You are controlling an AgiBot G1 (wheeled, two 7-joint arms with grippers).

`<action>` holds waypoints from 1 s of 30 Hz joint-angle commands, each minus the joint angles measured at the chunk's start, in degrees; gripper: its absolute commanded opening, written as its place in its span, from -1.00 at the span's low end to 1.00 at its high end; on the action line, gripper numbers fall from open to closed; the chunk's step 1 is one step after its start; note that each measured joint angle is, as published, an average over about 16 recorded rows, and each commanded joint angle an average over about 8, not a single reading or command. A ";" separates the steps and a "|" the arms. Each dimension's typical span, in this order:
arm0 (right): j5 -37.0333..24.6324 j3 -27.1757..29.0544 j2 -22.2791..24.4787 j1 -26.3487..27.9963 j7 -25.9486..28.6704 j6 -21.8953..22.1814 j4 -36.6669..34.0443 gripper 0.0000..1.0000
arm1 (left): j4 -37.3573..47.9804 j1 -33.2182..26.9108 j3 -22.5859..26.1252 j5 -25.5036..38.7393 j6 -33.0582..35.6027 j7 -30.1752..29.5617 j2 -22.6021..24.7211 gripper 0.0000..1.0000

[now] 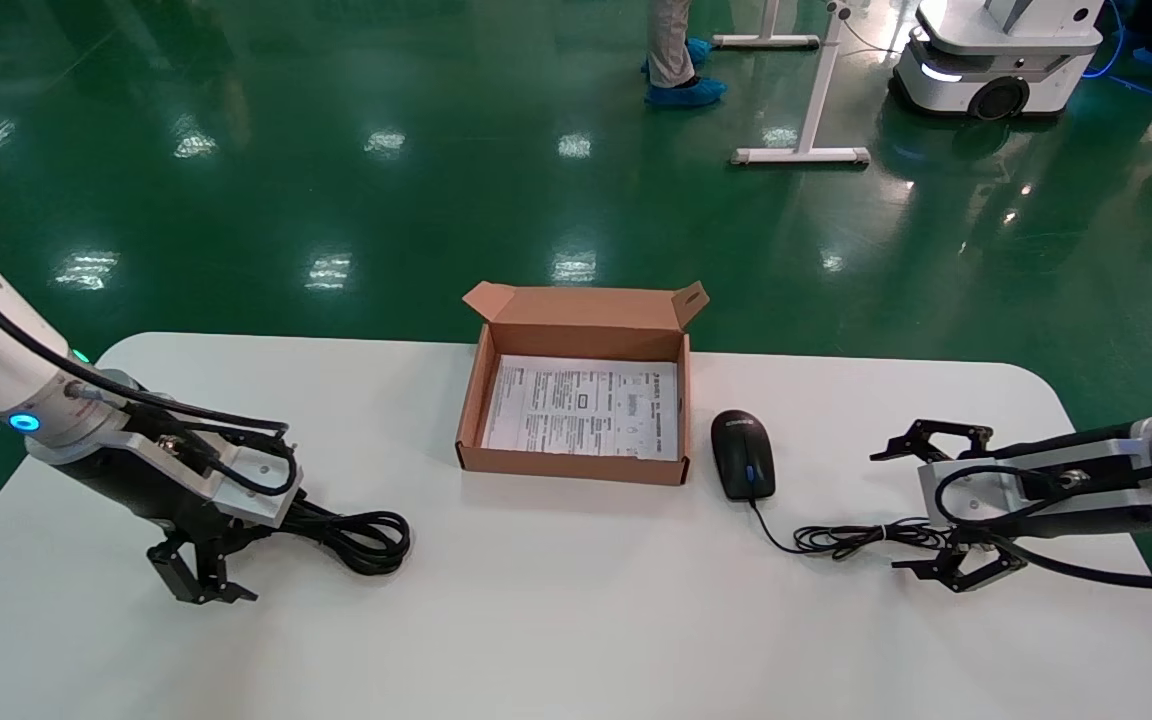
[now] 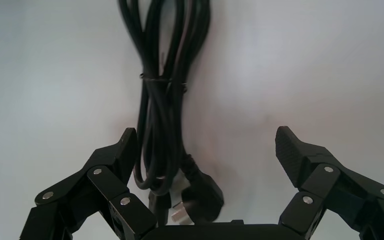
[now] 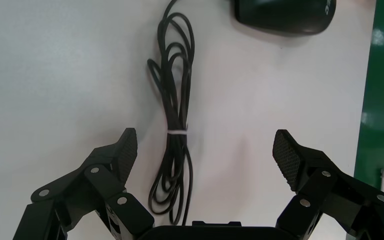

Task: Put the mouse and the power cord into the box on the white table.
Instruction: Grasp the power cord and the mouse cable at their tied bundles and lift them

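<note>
The power cord (image 2: pixel 162 125) is straddled lengthwise by the wide-spread left claw (image 2: pixel 205 145), while the mouse (image 1: pixel 743 453) lies beyond the wide right claw (image 3: pixel 205 145).

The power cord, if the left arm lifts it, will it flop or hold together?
The power cord looks tied mid-bundle, so the loops probably stay together. The plug end seems loose and may dangle. The left end effector is open above it.
</note>
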 commanded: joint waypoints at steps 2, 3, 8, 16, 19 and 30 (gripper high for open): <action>-0.46 -0.30 -1.50 0.89 -1.54 0.57 -3.11 1.00 | 4.15 0.40 -0.38 -0.46 -1.97 2.23 1.06 1.00; -0.55 -0.36 -1.85 1.10 -1.84 0.79 -3.90 1.00 | 5.06 0.51 -0.53 -0.65 -2.64 2.71 1.32 1.00; -0.72 -0.44 -3.02 1.92 -2.65 1.67 -6.97 0.12 | 7.99 0.88 -1.04 -1.30 -4.60 4.64 2.42 0.37; -1.04 -0.55 -3.92 2.79 -3.07 2.17 -9.66 -1.00 | 10.57 0.95 -1.26 -1.75 -4.60 6.10 3.30 -1.00; -0.93 -0.51 -3.84 2.75 -3.06 2.12 -9.44 -1.00 | 10.32 0.97 -1.29 -1.79 -4.52 5.99 3.21 -1.00; -0.75 -0.45 -3.55 2.45 -2.98 1.98 -8.66 -1.00 | 9.48 1.00 -1.28 -1.75 -4.52 5.65 2.95 -1.00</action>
